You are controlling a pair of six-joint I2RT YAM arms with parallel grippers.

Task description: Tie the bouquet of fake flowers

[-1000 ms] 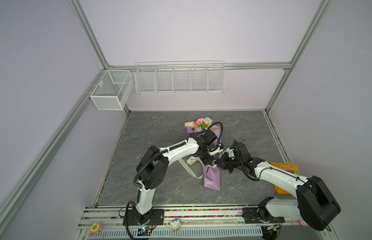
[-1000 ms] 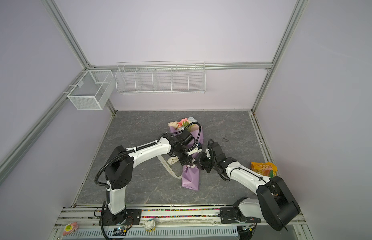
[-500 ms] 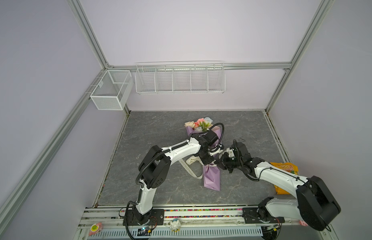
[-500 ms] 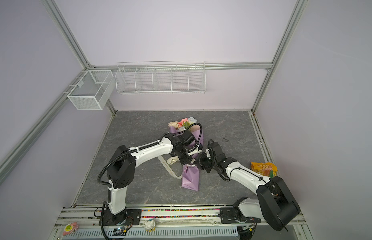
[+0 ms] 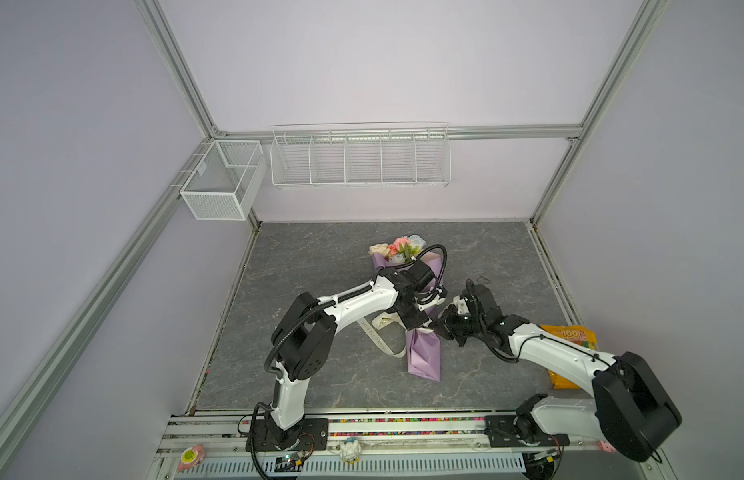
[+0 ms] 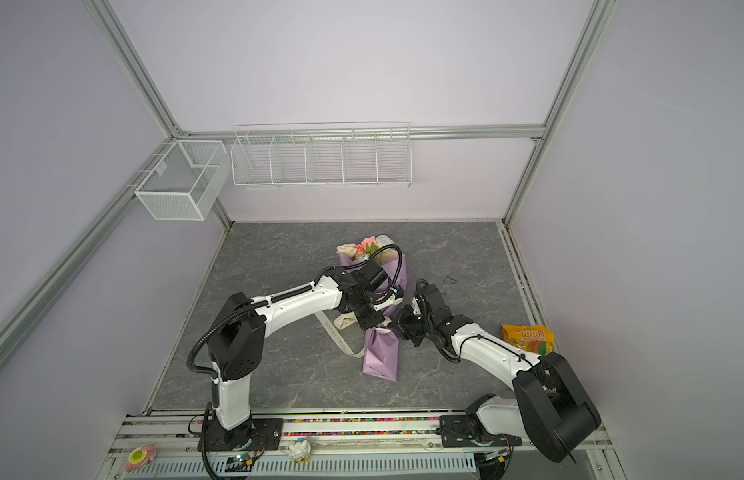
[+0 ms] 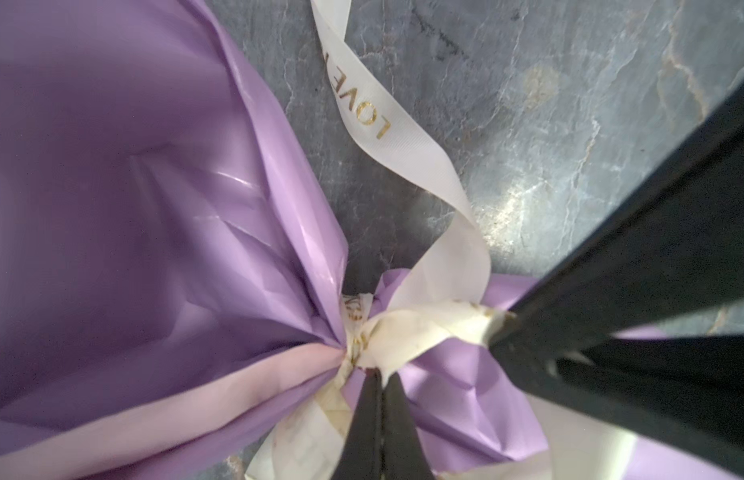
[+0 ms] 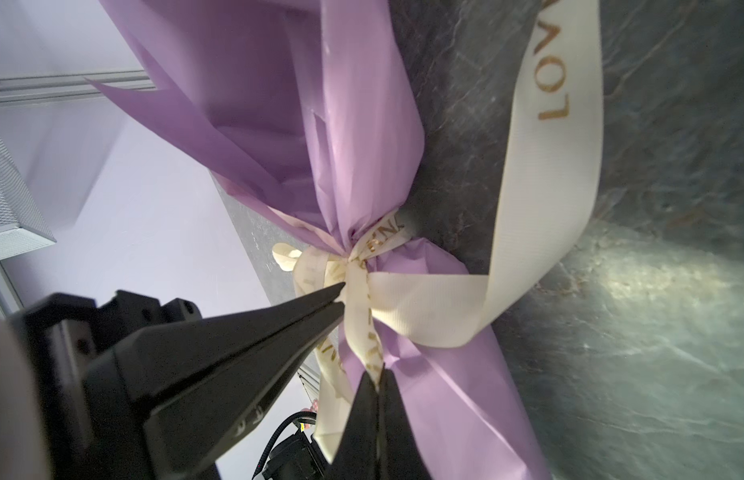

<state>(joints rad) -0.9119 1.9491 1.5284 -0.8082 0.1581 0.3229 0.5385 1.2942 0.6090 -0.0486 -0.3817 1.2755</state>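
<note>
The bouquet of fake flowers (image 5: 424, 353) (image 6: 380, 353) lies on the grey table, blooms (image 5: 397, 247) toward the back wall, wrapped in lilac paper (image 7: 154, 208) (image 8: 362, 124). A cream ribbon (image 5: 376, 338) (image 7: 387, 137) (image 8: 549, 166) with gold lettering is cinched round its narrow waist, one loop and a long tail lying to the left. My left gripper (image 5: 424, 326) (image 6: 376, 324) (image 7: 376, 374) is shut on ribbon right at the knot. My right gripper (image 5: 434, 326) (image 6: 393, 326) (image 8: 378, 376) is shut on a lettered ribbon strand beside it, tips almost meeting the left's.
An orange snack bag (image 5: 570, 345) lies at the table's right edge, partly under the right arm. A small dark loop (image 5: 481, 277) sits behind the right wrist. Two white wire baskets (image 5: 360, 156) (image 5: 223, 178) hang on the walls above the table.
The left gripper's jaws have closed onto the ribbon at the knot. Both arms and the bouquet have hardly moved.
</note>
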